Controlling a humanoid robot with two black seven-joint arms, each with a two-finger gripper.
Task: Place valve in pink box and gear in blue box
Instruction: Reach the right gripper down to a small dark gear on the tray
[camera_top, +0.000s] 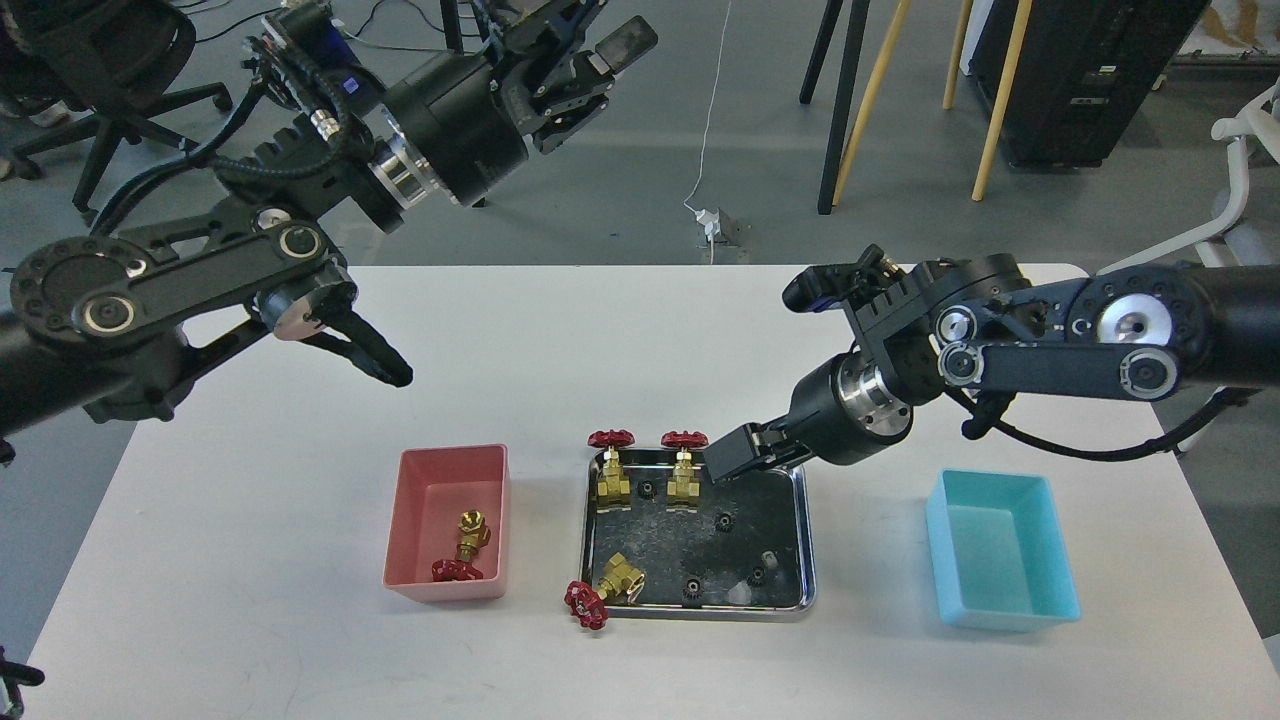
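Valve (466, 545) number one lies on its side inside the pink box (447, 470), brass body toward 12 o'clock and red handwheel toward 6, against the near wall. Nothing else shows in that bin. At 3 o'clock from it, in the middle of the white table (300, 600), sits the steel tray (800, 540). Two more valves lie flat along the tray's far edge: the left far valve (611, 468) and the right far valve (684, 470), side by side with a black gear (647, 489) between their bodies. A tipped valve (605, 588) lies at the tray's 7 o'clock corner, its brass body inside and its red wheel hanging out over the rim onto the table. Other gears are scattered on the tray floor: one near the centre (725, 520), one at 6 o'clock (690, 588) and one toward 5 o'clock (757, 576). The blue box (1003, 610), at 3 o'clock from the tray and well apart from it, appears empty.

The right gripper (728, 456) hovers over the tray's far right corner, just beside the right far valve's wheel; its fingers read as one dark block, so I cannot tell if they are parted. The left gripper (598, 62) is raised high at 11 o'clock beyond the table, fingers spread apart, holding nothing.
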